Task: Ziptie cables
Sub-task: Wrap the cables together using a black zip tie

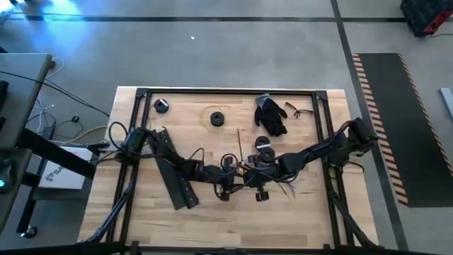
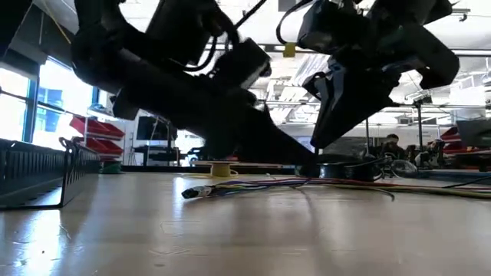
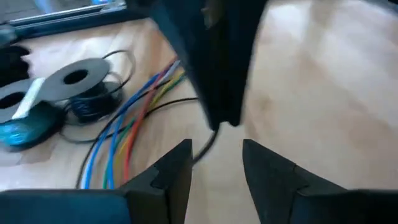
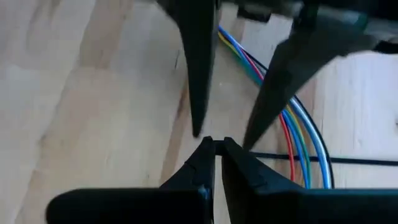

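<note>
Cables point(image 3: 121, 127): thin coloured wires, lying flat at table point(image 1: 297, 219) centre, running lengthwise beside a spool point(image 3: 74, 78)
Left gripper point(image 3: 216, 163): fingers apart, empty
Right gripper point(image 4: 216, 155): fingers together, holding a thin black zip tie

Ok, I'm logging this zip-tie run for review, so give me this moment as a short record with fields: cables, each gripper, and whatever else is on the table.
cables: loose multicoloured bundle lying flat on the wooden table, near its middle
left gripper: low over the table beside the cables, fingers apart, nothing between them
right gripper: low by the cables, fingertips nearly together, holding a thin black zip tie
duct strip: black, slotted, on the table's left part
glove: black, at the far edge
spool: round, black, far side
</note>
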`<action>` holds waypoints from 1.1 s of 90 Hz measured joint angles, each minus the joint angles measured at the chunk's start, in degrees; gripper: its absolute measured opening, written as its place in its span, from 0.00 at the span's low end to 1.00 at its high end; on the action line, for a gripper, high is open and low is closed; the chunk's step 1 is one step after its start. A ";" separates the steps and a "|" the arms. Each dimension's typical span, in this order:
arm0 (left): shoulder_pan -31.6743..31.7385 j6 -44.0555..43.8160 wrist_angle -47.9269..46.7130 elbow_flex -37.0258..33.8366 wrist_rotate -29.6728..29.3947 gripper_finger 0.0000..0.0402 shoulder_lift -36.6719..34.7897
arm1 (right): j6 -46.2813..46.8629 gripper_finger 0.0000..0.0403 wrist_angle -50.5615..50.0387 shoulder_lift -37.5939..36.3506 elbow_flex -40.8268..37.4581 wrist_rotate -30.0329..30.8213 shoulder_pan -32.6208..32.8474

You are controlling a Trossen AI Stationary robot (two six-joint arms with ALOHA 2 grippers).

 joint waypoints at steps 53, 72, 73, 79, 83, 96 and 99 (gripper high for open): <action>-1.24 -5.42 -0.36 2.88 -3.33 0.01 3.22 | 2.03 0.00 -0.04 -0.15 -0.01 -1.23 0.00; -2.10 -5.46 -0.20 2.86 -4.07 0.00 3.22 | 3.86 0.03 0.77 -0.31 -0.01 -2.85 0.00; -2.18 -5.54 -0.16 2.86 -4.09 0.00 3.22 | 4.00 0.04 0.84 -0.32 -0.01 -3.01 0.00; -2.56 -6.42 -0.27 2.86 -4.19 0.00 3.22 | 4.66 0.09 0.88 -1.03 -0.03 -4.07 0.00; -2.76 -7.15 -0.33 2.80 -4.20 0.00 3.22 | 4.85 0.14 0.97 -2.17 -0.03 -5.10 -0.14; -3.26 -10.03 0.08 2.80 -4.00 0.00 3.22 | 2.41 0.32 1.27 -7.48 -0.19 -5.89 -0.92; -3.26 -10.78 0.08 2.80 -3.93 0.00 3.22 | 1.17 0.37 1.39 -8.75 -0.29 -5.72 -1.40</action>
